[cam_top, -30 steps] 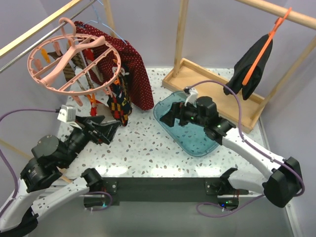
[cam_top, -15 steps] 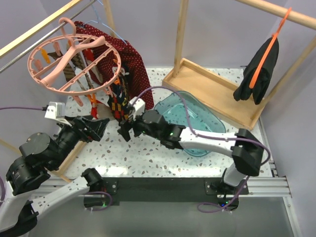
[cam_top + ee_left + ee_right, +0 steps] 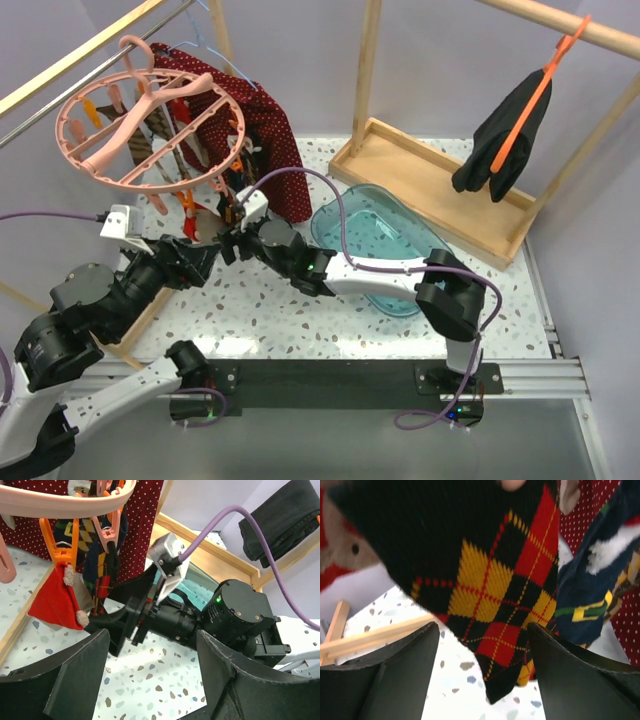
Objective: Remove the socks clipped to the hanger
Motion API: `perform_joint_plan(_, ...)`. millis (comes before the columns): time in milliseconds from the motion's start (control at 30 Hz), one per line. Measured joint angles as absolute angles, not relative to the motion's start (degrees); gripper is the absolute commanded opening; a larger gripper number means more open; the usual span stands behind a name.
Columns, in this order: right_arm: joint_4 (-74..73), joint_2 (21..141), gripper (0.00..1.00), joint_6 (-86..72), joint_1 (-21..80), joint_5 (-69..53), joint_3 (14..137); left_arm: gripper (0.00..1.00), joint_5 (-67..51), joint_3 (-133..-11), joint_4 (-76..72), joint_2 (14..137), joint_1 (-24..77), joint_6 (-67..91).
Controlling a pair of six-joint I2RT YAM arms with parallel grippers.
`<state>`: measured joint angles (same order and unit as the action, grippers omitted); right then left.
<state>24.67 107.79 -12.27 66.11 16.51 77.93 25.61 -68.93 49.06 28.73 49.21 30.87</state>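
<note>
The pink ring hanger [image 3: 128, 143] hangs at the back left with socks [image 3: 236, 200] clipped under it. My right gripper [image 3: 232, 246] reaches up below them. In the right wrist view its jaws [image 3: 485, 680] stand open. The tip of a black sock with red and yellow argyle [image 3: 490, 580] dangles between the fingers, touching neither. A navy sock [image 3: 590, 595] hangs just to the right. My left gripper [image 3: 197, 256] is beside but higher than the right one. It is open [image 3: 152, 680] over bare table, facing a navy argyle sock [image 3: 100, 560] and a red one [image 3: 55, 600].
A red white-dotted cloth [image 3: 275, 140] hangs behind the socks. A teal tub [image 3: 395, 255] sits mid-table, with my right arm stretched across it. At the back right stands a wooden frame base [image 3: 430, 180]. Above it a black garment [image 3: 505, 130] hangs on an orange hanger.
My right arm has swung left from over the teal tub to under the hanger. The left gripper has shifted a little. Both jaws have narrowed somewhat.
</note>
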Motion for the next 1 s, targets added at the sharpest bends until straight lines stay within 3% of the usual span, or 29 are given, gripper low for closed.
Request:
perform_joint_plan(133,25.78,109.6,0.64,-11.29,66.24,17.58,79.81,0.72,25.56,-70.22,49.23,30.3,49.21,30.83)
perform_joint_plan(433,25.8,109.73,0.1,-10.46,66.46,20.01,79.75,0.71,25.61,-73.12,49.67,34.15,49.21,31.42)
perform_joint_plan(600,24.12,108.86,0.07,-11.11,66.65,19.4,79.7,0.66,27.09,-75.44,51.75,39.31,49.21,33.5)
perform_joint_plan(667,22.96,107.85,0.0,-11.35,67.09,19.05,79.7,0.62,27.88,-76.38,52.07,41.41,49.21,34.13)
perform_joint_plan(1000,14.57,102.85,0.0,-14.98,70.41,20.47,80.03,0.61,33.06,-80.14,53.25,47.4,50.06,37.34)
